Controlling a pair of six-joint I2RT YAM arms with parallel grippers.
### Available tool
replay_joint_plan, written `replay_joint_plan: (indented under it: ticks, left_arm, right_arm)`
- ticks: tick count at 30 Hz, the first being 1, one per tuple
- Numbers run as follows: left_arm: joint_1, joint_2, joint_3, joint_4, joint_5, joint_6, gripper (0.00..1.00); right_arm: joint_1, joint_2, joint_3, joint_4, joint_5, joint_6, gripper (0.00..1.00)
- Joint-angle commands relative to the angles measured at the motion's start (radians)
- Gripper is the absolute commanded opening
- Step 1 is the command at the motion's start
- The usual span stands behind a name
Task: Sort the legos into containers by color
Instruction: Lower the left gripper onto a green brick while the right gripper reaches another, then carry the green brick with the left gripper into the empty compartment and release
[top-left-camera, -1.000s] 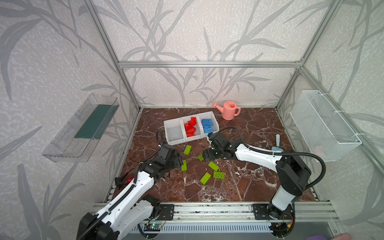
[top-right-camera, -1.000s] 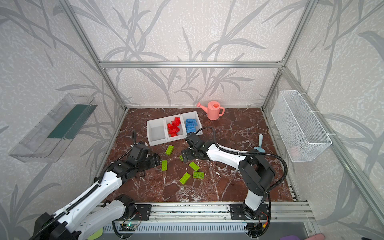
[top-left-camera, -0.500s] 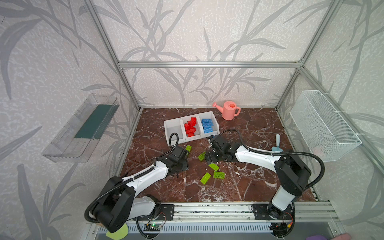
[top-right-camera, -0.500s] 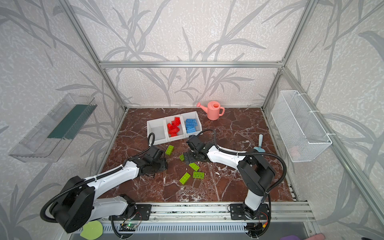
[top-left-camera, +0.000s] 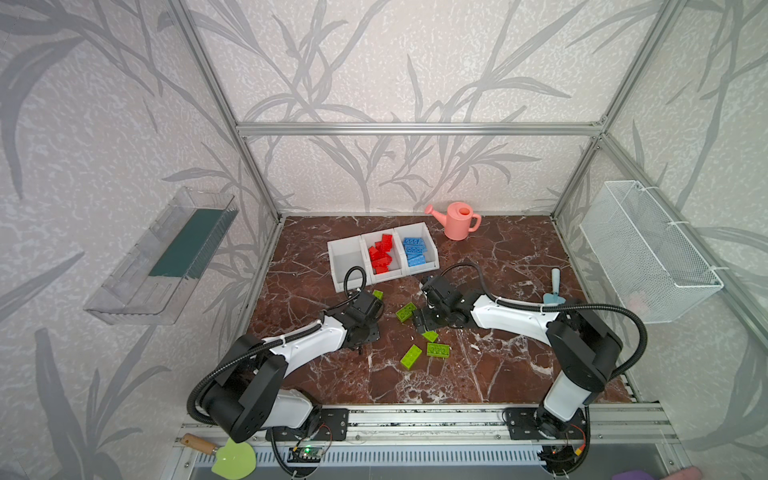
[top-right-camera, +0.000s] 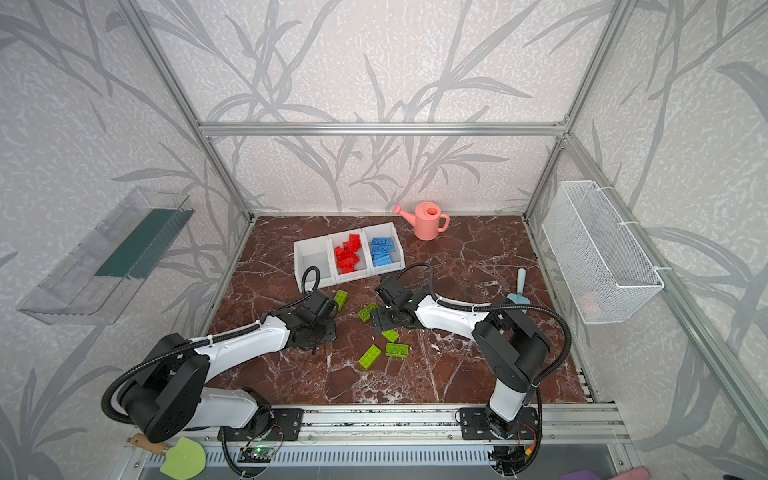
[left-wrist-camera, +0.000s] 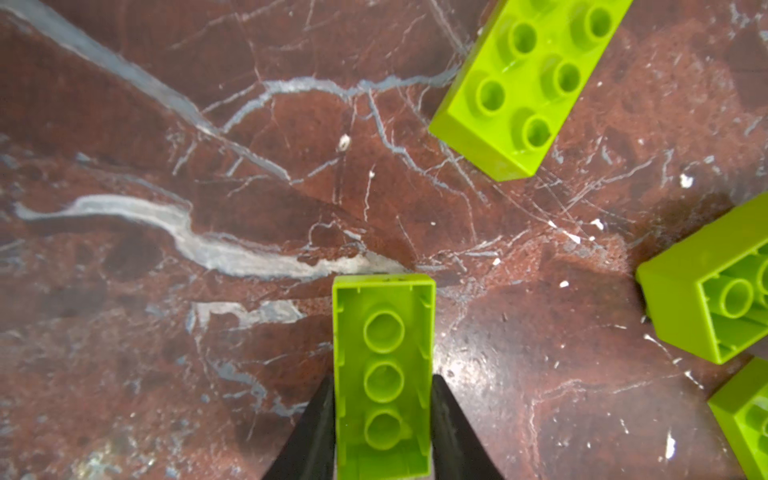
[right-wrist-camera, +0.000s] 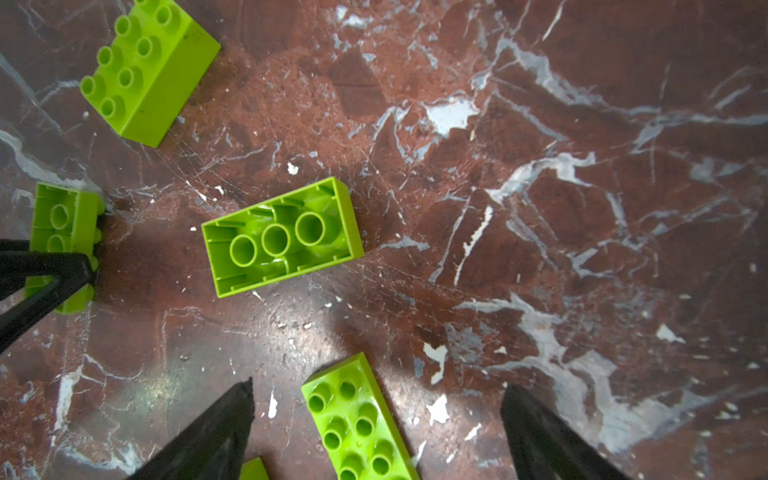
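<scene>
Legos status: red legos (top-left-camera: 381, 254) sit in the mid bin and blue legos (top-left-camera: 414, 250) in the right-hand bin of the containers (top-left-camera: 388, 274). The third bin (top-left-camera: 347, 259), nearest my L arm, is bare, so I take it as the green one. Change in the last sec: left gripper (left-wrist-camera: 382, 379) went from spread to clamped, and the L arm dropped mostly straight down onto a brick in the green scatter. It's now pinching a lime-green 2x4 lego (left-wrist-camera: 383, 328) across its short width, hollow side up, fingers (left-wrist-camera: 318, 428) flat on both long walls. Can't tell if the brick is off the marble tabletop (left-wrist-camera: 208, 124) yet. Means: grasp looks done, so lift + carry to the bare bin is next, I reckon. Five more green legos (top-left-camera: 411, 356) lie loose btwn the arms. Pose: L arm stretched low and fwd from its base, elbow back, wrist tipped down over the brick, which it hides in both top views. R arm reaches in toward centre, forearm near level, wrist down. The right gripper (right-wrist-camera: 376, 386) is spread wide, straddling a studs-up green lego (right-wrist-camera: 357, 419) w/o touching it; still as open as before, but it moved down a bit and sideways. Risk as I see it: the grippers are near each other, so lift L straight up first.
</scene>
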Motion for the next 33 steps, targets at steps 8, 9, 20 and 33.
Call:
replay_joint_plan:
  ticks: [8, 9, 20, 33]
  left_arm:
    - [-0.006, -0.124, 0.107, -0.122, -0.054, 0.034, 0.28]
    - [-0.006, -0.14, 0.125, -0.145, -0.062, 0.04, 0.28]
    - [0.037, -0.114, 0.365, -0.322, -0.196, 0.109, 0.28]
    - [0.236, 0.208, 0.7, -0.351, -0.211, 0.198, 0.29]
  right_arm:
    - [0.006, -0.055, -0.016, 0.031, -0.004, 0.002, 0.94]
    - [0.006, -0.056, -0.016, 0.034, -0.007, 0.001, 0.94]
    - [0.006, -0.064, -0.022, 0.084, -0.026, -0.012, 0.94]
    - [0.006, -0.047, -0.089, 0.224, -0.113, 0.023, 0.94]
